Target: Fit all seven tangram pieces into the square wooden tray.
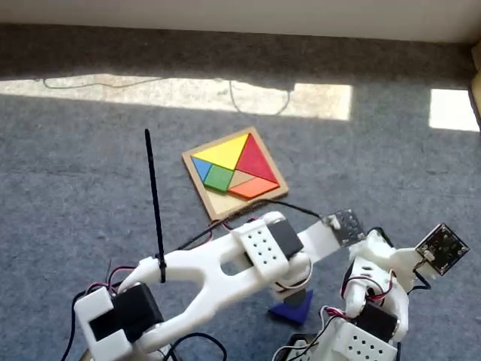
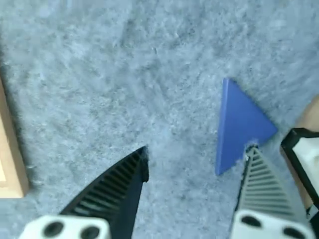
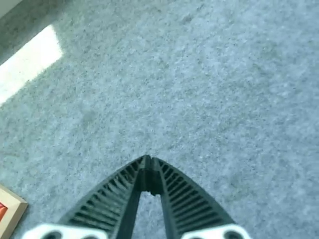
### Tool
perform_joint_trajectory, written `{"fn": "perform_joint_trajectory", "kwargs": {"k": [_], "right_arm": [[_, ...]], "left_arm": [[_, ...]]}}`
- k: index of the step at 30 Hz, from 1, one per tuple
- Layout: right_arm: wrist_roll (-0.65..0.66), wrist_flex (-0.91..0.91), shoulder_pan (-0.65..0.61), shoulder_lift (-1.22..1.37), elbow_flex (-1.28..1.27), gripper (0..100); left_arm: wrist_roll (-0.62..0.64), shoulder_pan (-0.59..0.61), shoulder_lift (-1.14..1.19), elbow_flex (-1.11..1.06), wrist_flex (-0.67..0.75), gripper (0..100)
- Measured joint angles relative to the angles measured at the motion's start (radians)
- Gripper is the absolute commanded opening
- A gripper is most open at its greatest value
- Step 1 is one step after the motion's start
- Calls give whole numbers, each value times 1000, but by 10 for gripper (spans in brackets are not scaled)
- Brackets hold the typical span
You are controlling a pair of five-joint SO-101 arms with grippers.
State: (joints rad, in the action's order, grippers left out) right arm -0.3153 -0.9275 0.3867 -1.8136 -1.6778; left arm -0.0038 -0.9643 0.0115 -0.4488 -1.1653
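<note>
You'll see the tray in pale wood, holding a yellow triangle, a red triangle, a blue piece, a green square, an orange piece and a tan triangle. Off the tray, the loose triangle is deep blue on mottled grey-blue carpet. Your left end effector pairs one black ribbed finger with a pale one (the right end effector is all black).

Daylight lays a glaring white strip across the upper part of the high view, with a second patch at upper right. The rest of the carpet and the tray lie in soft, even shade, shadows faint.
</note>
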Motion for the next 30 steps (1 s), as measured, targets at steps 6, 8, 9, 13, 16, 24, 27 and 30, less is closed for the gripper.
{"fn": "perform_joint_trajectory", "kwargs": {"k": [6,8,9,13,16,24,27,30], "right_arm": [[0,0,0,0,0,10],[0,0,2,0,0,10],[0,0,5,0,0,10],[0,0,5,0,0,10],[0,0,5,0,0,10],[0,0,0,0,0,10],[0,0,0,0,0,10],[0,0,0,0,0,10]], "left_arm": [[3,-31,-2,-80,101,303],[-9,-29,-2,-117,144,300],[-31,-28,-2,-133,166,299],[-92,-8,11,-146,180,298],[-106,55,29,-124,175,298],[-157,293,32,-49,160,298],[-158,308,-15,-43,126,298],[-160,302,-118,-61,103,298]]}}
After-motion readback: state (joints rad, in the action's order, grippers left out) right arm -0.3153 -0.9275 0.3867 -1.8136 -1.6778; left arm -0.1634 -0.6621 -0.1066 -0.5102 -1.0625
